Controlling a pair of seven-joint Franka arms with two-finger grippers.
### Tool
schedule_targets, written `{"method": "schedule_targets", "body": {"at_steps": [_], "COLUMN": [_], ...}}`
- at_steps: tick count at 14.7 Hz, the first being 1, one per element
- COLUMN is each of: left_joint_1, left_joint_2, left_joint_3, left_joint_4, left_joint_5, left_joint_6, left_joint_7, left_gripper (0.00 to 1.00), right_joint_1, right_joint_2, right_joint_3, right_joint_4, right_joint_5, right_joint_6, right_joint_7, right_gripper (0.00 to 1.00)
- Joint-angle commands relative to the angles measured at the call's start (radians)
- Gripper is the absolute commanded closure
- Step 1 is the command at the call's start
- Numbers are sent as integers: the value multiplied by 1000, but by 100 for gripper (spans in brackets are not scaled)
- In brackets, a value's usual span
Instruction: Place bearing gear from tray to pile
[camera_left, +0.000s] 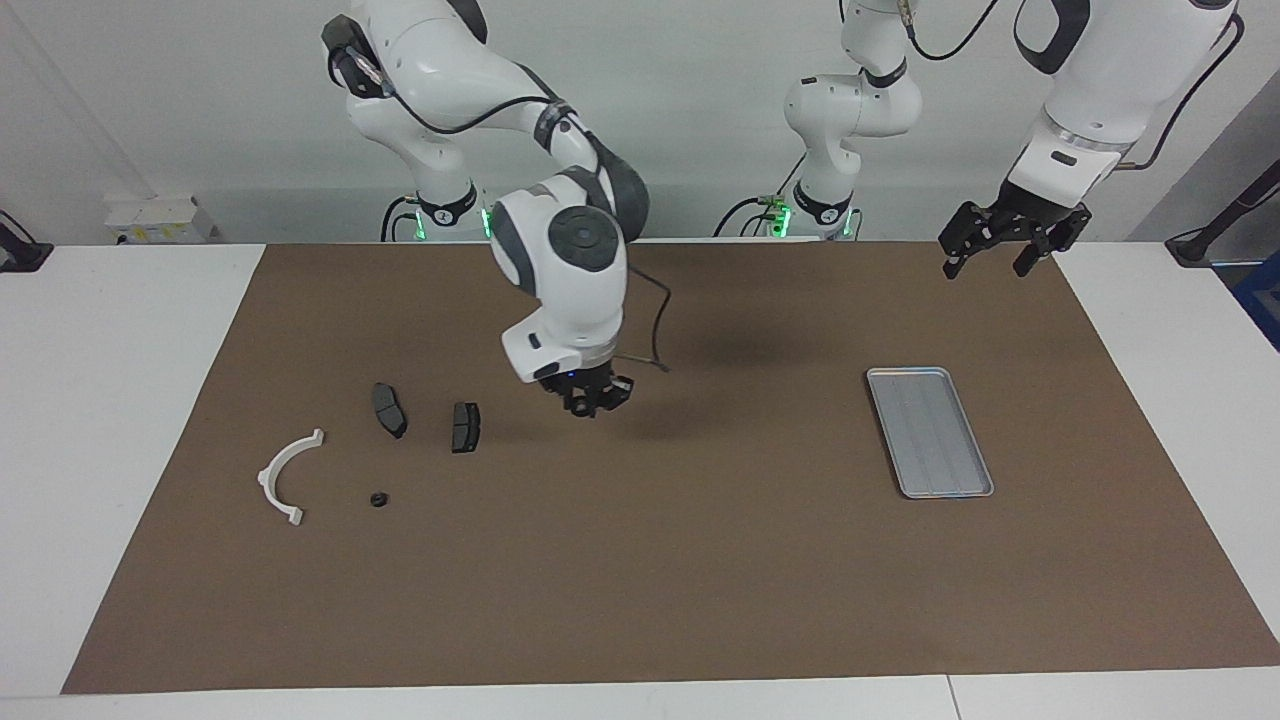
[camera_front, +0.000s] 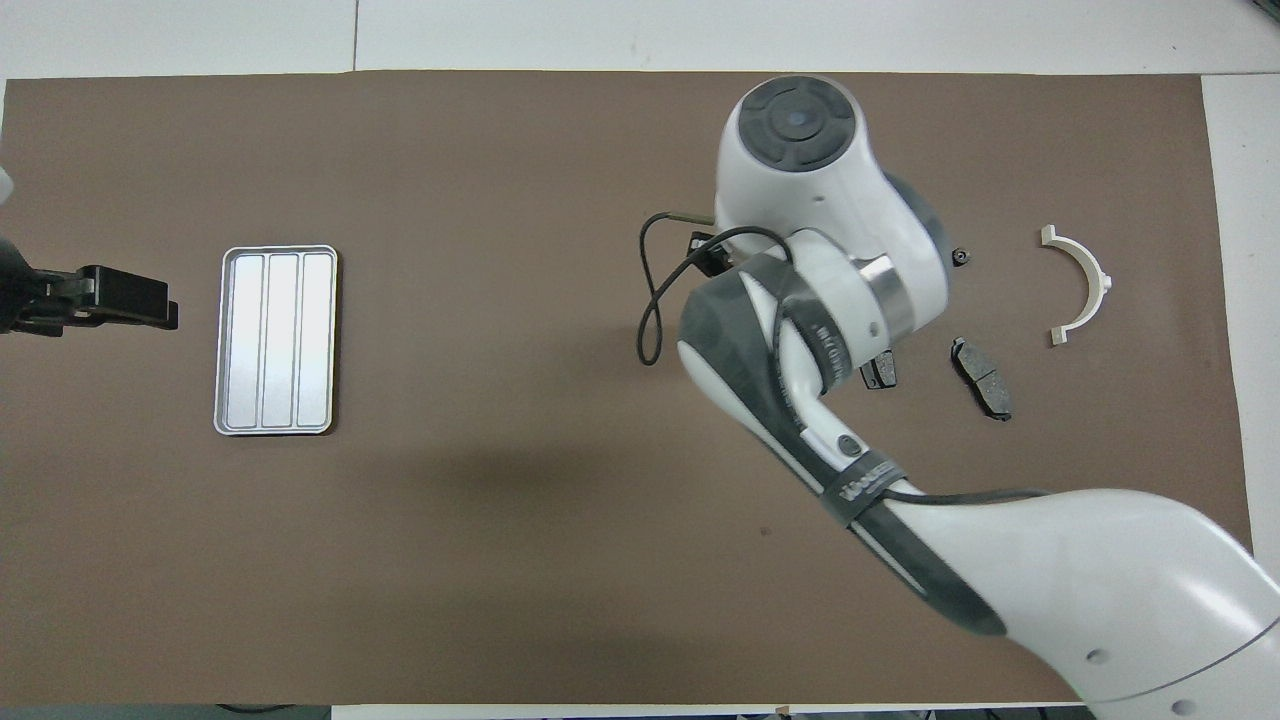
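Note:
The silver ridged tray (camera_left: 930, 430) lies empty toward the left arm's end of the mat, also in the overhead view (camera_front: 276, 340). The pile lies toward the right arm's end: a white arc (camera_left: 285, 478), two dark brake-pad plates (camera_left: 390, 410) (camera_left: 465, 427) and a small black bearing gear (camera_left: 378, 499) beside the arc. My right gripper (camera_left: 592, 398) hangs low over the mat, just tray-side of the plates. In the overhead view the right arm covers part of one plate (camera_front: 880, 372). My left gripper (camera_left: 987, 268) is open and empty, raised over the mat's end just beyond the tray.
A brown mat (camera_left: 640, 580) covers the white table. The right arm's forearm and wrist (camera_front: 800, 200) span the mat over the pile's edge in the overhead view, and a black cable (camera_left: 655, 350) loops off the wrist. The left arm waits.

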Motion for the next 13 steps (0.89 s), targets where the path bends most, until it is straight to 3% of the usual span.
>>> {"method": "schedule_targets", "body": {"at_steps": [1,3,7,13], "left_joint_1": [-24,-27,-30,-32], "left_joint_2": [-5,-6,-6,-8], "left_joint_3": [9,4,4,4], "left_joint_4": [5,2,2,1], "left_joint_5": [16,16,16,16], "left_joint_6": [-22,-15,-7,-18], "left_joint_7": [-3,-6,-2,-8], "left_gripper": [0,0,0,0], "right_joint_1": [-129,-207,-279,-298], "right_joint_2": [4,1,18,88], "right_joint_3": [16,16,15,12], "right_joint_4": [-63,-121,-258,-272], "right_joint_5": [10,10,5,-45], "right_joint_6": [78,158,378,483], "right_joint_7": [-248,-377,-453,-458], "right_gripper": [100,100,100,100]}}
